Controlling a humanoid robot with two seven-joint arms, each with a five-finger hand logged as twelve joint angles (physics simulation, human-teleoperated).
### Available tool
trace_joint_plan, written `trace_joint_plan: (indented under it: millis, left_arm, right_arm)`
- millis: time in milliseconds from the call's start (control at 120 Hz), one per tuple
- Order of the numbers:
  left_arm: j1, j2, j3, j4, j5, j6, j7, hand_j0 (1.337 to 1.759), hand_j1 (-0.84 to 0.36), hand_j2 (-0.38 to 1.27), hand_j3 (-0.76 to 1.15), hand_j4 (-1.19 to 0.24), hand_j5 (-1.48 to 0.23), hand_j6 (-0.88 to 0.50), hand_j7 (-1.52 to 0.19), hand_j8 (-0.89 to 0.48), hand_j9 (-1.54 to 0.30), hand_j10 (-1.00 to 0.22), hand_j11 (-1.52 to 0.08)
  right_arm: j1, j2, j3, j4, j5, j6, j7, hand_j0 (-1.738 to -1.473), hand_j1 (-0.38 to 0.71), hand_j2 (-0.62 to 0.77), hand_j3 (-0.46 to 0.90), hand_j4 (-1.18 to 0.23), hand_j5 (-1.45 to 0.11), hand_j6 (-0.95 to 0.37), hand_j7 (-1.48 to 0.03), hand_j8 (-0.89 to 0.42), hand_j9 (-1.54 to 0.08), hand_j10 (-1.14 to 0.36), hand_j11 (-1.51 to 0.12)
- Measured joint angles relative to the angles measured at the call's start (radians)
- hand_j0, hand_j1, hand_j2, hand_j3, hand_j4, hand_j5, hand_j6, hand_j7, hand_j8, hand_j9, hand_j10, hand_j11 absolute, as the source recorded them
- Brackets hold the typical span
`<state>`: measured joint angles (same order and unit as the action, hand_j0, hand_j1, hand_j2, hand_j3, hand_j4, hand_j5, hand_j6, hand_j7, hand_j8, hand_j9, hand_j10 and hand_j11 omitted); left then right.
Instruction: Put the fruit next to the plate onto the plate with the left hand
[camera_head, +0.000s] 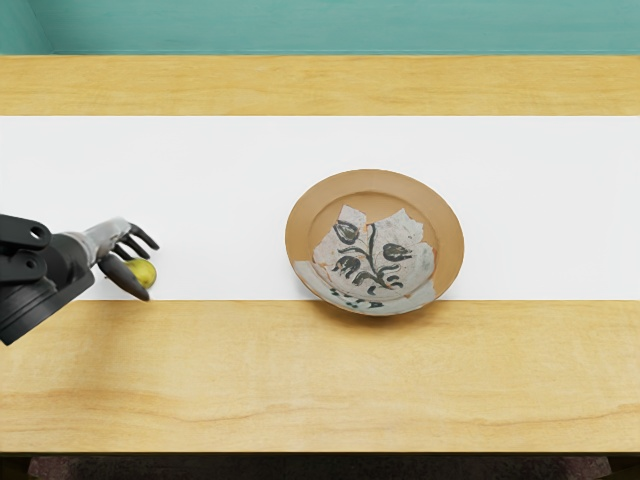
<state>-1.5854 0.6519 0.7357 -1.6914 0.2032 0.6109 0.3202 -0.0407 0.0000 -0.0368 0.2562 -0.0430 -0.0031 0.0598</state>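
A small yellow-green fruit (142, 272) lies on the white runner far to the left of the plate. The brown plate (440, 215) with a white and black flower pattern sits at the table's middle. My left hand (130, 258) comes in from the left edge and hovers right over the fruit. Its dark fingers (124, 275) are spread around the fruit, one in front of it and the others behind, and they have not closed on it. Part of the fruit is hidden by the hand. The right arm does not show.
A white runner (220, 180) crosses the wooden table (320, 380) from side to side. A teal wall (320, 25) stands behind the table's far edge.
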Motion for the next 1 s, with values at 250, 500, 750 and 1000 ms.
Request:
trace_joint_plan:
  millis: [250,500,750,1000]
  left_arm:
    - [0.002,0.0,0.004,0.001,0.0,0.0,0.0,1.658,-0.26,0.1,0.0,-0.51,-0.66,-0.51,-0.66,-0.48,-0.67,-0.51,-0.67]
    - [0.008,-0.003,0.004,0.002,0.004,0.001,0.002,1.655,-0.28,0.14,0.0,-0.58,-0.71,-0.51,-0.73,-0.47,-0.75,-0.56,-0.75]
    - [0.01,-0.009,0.004,0.007,0.003,0.0,0.003,1.655,-0.28,0.23,0.0,-0.6,-0.75,-0.54,-0.76,-0.51,-0.78,-0.59,-0.78]
    - [0.012,-0.011,0.004,0.01,0.003,-0.001,0.003,1.653,-0.29,0.26,0.0,-0.61,-0.79,-0.52,-0.8,-0.49,-0.81,-0.6,-0.81]
  right_arm:
    - [0.0,0.0,0.0,0.0,0.0,0.0,0.0,-1.658,-0.33,0.0,0.0,-0.02,-0.02,-0.02,-0.02,-0.02,-0.02,-0.02,-0.02]
    - [0.0,0.0,0.0,0.0,0.0,0.0,0.0,-1.658,-0.33,0.0,0.0,-0.02,-0.02,-0.02,-0.02,-0.02,-0.02,-0.02,-0.02]
    - [0.0,0.0,0.0,0.0,0.0,0.0,0.0,-1.658,-0.33,0.0,0.0,-0.02,-0.02,-0.02,-0.02,-0.02,-0.02,-0.02,-0.02]
    - [0.0,0.0,0.0,0.0,0.0,0.0,0.0,-1.658,-0.33,0.0,0.0,-0.02,-0.02,-0.02,-0.02,-0.02,-0.02,-0.02,-0.02]
